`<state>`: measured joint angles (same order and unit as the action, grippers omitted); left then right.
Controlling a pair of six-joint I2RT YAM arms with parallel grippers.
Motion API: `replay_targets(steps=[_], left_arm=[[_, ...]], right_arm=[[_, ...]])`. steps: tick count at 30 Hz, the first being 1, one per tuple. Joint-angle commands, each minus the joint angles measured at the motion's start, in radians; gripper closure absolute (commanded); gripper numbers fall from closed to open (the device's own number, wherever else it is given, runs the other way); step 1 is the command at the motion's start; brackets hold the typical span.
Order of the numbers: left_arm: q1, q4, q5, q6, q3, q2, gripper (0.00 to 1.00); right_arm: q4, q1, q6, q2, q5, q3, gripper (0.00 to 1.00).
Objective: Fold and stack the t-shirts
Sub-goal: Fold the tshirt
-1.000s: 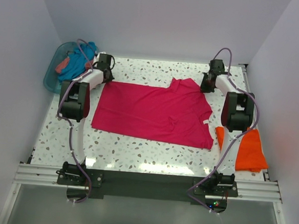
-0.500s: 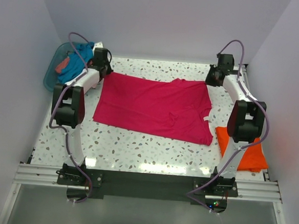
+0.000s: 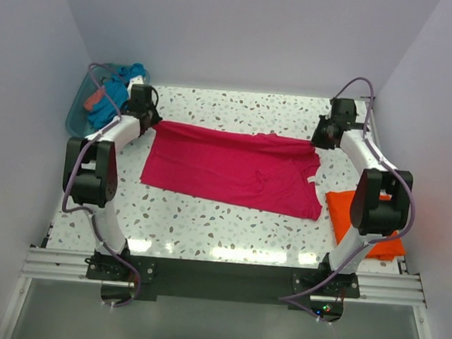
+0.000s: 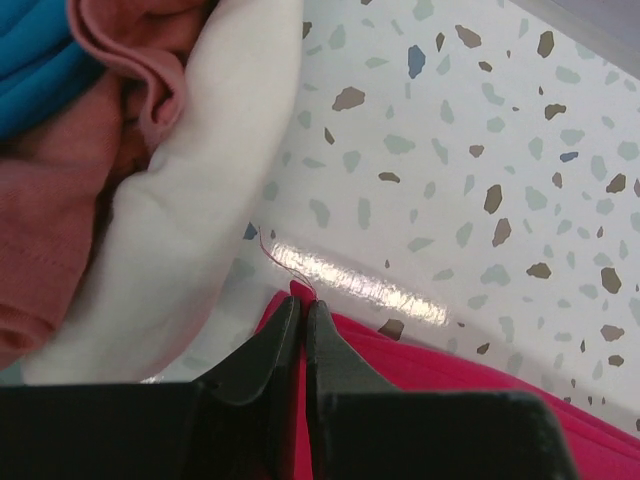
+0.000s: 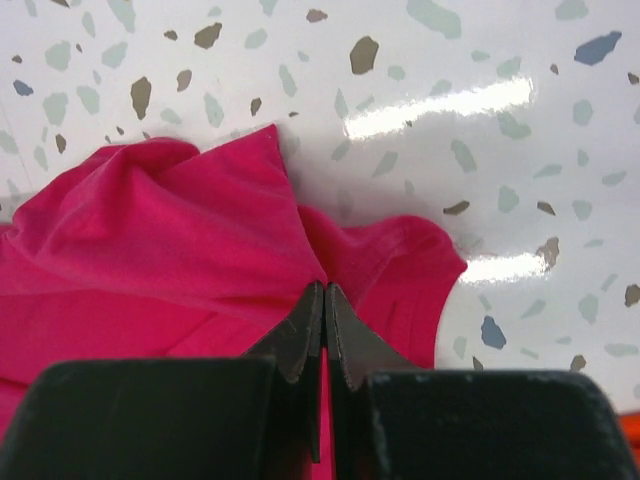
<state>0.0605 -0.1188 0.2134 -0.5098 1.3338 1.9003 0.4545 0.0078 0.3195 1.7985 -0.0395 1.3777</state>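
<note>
left tool [image 4: 301, 312] pinches the magenta shirt [image 4: 440, 385] corner beside white cloth [image 4: 190, 210].

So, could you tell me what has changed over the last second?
Both grippers, left and right, stayed clamped on the magenta t-shirt and moved back toward the near side, bringing its far edge with them. The orange t-shirt and basin haven't moved.

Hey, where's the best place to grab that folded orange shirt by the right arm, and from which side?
The orange shirt lies flat on the table, partly hidden under the right arm. Its inner edge nearest the pink shirt looks most exposed, so a pincer would probably do best coming down from above and pinching all layers there. Both pincers, left pincer and right pincer, are shut on the pink shirt.
</note>
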Motion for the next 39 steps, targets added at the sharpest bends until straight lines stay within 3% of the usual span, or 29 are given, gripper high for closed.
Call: replay_targets(steps=[1,15,18,19,23,27,39], left_arm=[[-0.016,0.056,0.001,-0.030,-0.057,-0.105,1.00],[-0.027,0.018,-0.003,-0.096,-0.295,-0.265,1.00],[-0.025,0.002,-0.011,-0.133,-0.344,-0.285,0.67],[-0.025,0.005,-0.016,-0.139,-0.357,-0.306,0.54],[-0.025,0.019,-0.022,-0.156,-0.406,-0.366,0.40],[-0.013,0.021,-0.046,-0.159,-0.390,-0.377,0.40],[0.068,-0.001,-0.127,-0.119,-0.274,-0.290,0.44]], right_arm=[[-0.034,-0.006,0.026,-0.115,0.016,-0.064,1.00],[-0.069,-0.005,0.096,-0.366,-0.031,-0.432,1.00],[-0.085,-0.006,0.101,-0.399,-0.040,-0.477,0.80],[-0.092,-0.006,0.101,-0.409,-0.046,-0.492,0.67],[-0.085,-0.005,0.093,-0.444,-0.050,-0.468,0.49],[-0.071,0.024,0.078,-0.387,-0.031,-0.344,0.49],[-0.073,0.106,0.075,0.016,0.032,-0.005,0.51]])
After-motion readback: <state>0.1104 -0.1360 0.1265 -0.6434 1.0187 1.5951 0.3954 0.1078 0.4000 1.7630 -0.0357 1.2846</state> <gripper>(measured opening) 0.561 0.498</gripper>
